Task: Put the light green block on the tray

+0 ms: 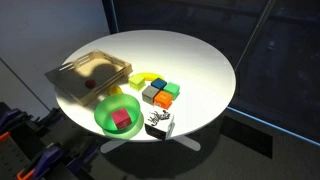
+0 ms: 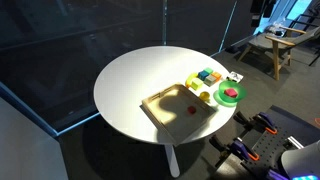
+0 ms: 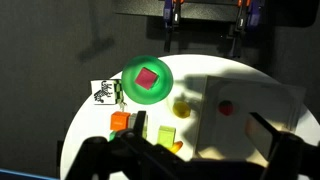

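Gripper (image 3: 185,158), spread and empty, hangs high above the table, nearer the green bowl than the small pale lime-green block (image 3: 165,133). It should centre squarely before descending; shallow light-wood tray (image 3: 260,100) nearby.

Table (image 1: 200,55) is plain white in both exterior views; the floor (image 1: 275,145) around it is dark grey-blue. Tray (image 1: 72,70) is light wood, no pattern, with a small red object (image 1: 90,85) inside. Bowl (image 1: 101,113) is bright green and holds a red-pink block (image 1: 122,120), which looks more magenta in the wrist view. Light green block (image 1: 158,83) is pale lime, and the yellow piece (image 1: 140,77) just beside it is slightly warmer. Cluster: grey cube (image 1: 150,93), darker green cube (image 1: 172,88), orange cube (image 1: 163,101). Patterned cube (image 1: 160,124) is white with black print, too small to read.
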